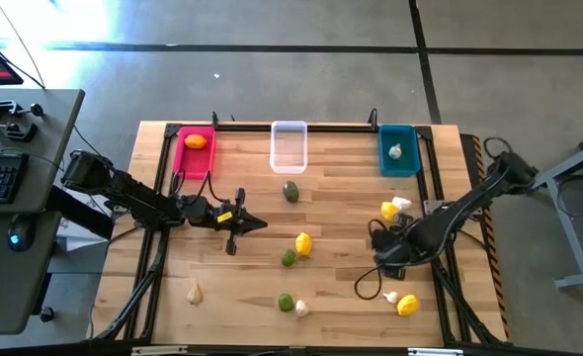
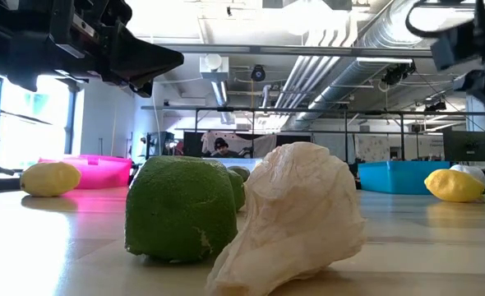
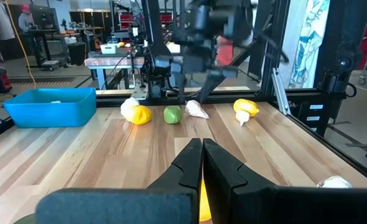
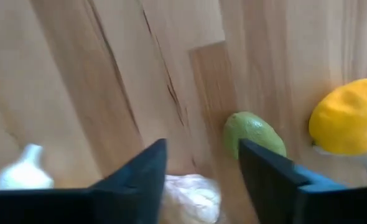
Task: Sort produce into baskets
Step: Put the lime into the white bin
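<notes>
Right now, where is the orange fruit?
In the high view, the orange fruit sits inside the pink-red basket at the table's far left corner, left of the clear basket.

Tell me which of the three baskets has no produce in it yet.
The clear whitish basket, in the middle of the row. The pink-red basket holds an orange fruit; the teal-blue basket holds a garlic bulb.
</notes>
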